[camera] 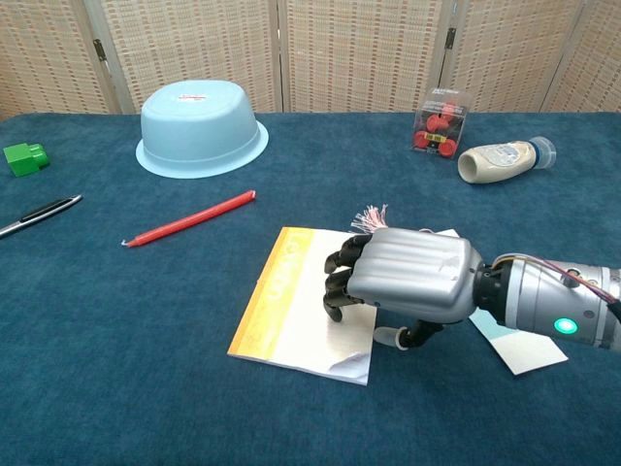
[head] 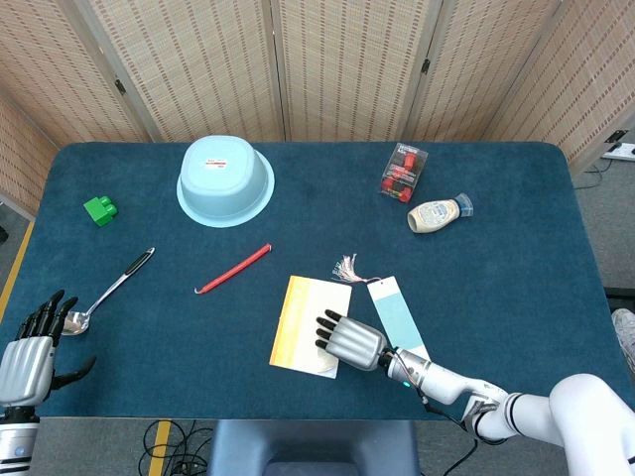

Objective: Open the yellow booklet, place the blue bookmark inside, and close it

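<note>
While the yellow booklet (head: 307, 325) lies closed on the blue table (head: 516, 258), a little below the middle of the head view, the right hand (head: 350, 340) rests on its right half. Its dark fingers (camera: 342, 277) are curled down with the tips pressing the pale cover; they grip nothing that I can see. At the booklet's near right corner, in the chest view, the cover corner curls up beside the thumb.

Just right of the booklet lies the blue bookmark (head: 399, 317), partly hidden under the wrist, its pink tassel (head: 346, 267) fanned out near the booklet's upper right corner. Whether bookmark and booklet touch I cannot tell.

Further out, a red candle (head: 234, 269) lies slanted to the upper left of the booklet, well apart from it. Beyond that an upturned light blue bowl (head: 225, 180) sits toward the upper left of the frame. A small box of red things (head: 403, 172) and a squat bottle (head: 438, 213) on its side lie in the upper right. A green block (head: 99, 209) sits at the far left edge, and a spoon (head: 107, 292) lies below it.

At the lower left corner the left hand (head: 30, 356) hangs by the table edge, fingers spread and holding nothing, its tips near the spoon's bowl.
</note>
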`<state>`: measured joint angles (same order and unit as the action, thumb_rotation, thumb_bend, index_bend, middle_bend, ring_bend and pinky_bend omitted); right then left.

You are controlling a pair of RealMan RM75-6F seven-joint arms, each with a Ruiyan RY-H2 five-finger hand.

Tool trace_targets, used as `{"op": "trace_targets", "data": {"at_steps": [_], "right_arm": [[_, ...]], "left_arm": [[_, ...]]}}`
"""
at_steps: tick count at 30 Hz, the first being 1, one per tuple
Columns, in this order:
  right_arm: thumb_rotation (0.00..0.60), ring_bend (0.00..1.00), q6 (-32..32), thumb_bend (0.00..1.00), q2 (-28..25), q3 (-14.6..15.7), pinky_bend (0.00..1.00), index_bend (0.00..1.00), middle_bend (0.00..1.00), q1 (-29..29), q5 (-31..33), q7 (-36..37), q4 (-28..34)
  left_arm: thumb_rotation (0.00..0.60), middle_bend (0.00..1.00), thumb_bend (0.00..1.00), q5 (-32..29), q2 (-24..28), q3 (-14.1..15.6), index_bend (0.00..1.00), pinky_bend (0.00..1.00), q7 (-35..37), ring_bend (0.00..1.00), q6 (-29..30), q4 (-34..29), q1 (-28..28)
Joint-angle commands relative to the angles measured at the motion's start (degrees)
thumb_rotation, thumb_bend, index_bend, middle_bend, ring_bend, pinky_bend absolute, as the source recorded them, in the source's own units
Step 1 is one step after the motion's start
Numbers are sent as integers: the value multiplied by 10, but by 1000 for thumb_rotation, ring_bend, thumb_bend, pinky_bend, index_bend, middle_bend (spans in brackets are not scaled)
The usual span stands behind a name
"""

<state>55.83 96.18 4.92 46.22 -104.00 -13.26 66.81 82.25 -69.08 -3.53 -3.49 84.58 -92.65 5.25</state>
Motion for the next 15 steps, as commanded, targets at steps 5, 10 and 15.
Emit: {"op": "trace_targets", "data": {"at_steps": [5, 10, 15], "right_arm": [[600, 216, 21, 362, 19, -5, 223, 434, 374, 0, -3, 8, -25], [600, 244, 36, 396, 36, -11, 224, 483, 404, 4, -6, 18, -49], [600, 263, 46, 411, 53, -19, 223, 521, 427, 11, -6, 24, -69]], "left_arm": [[600, 42, 232, 0, 1, 0, 117, 168, 0, 94, 0, 0, 0], [600, 42, 232, 0, 1, 0, 117, 168, 2, 94, -1, 0, 0], [600, 41, 233, 0, 2, -1, 117, 168, 4, 94, 1, 1, -1]]}}
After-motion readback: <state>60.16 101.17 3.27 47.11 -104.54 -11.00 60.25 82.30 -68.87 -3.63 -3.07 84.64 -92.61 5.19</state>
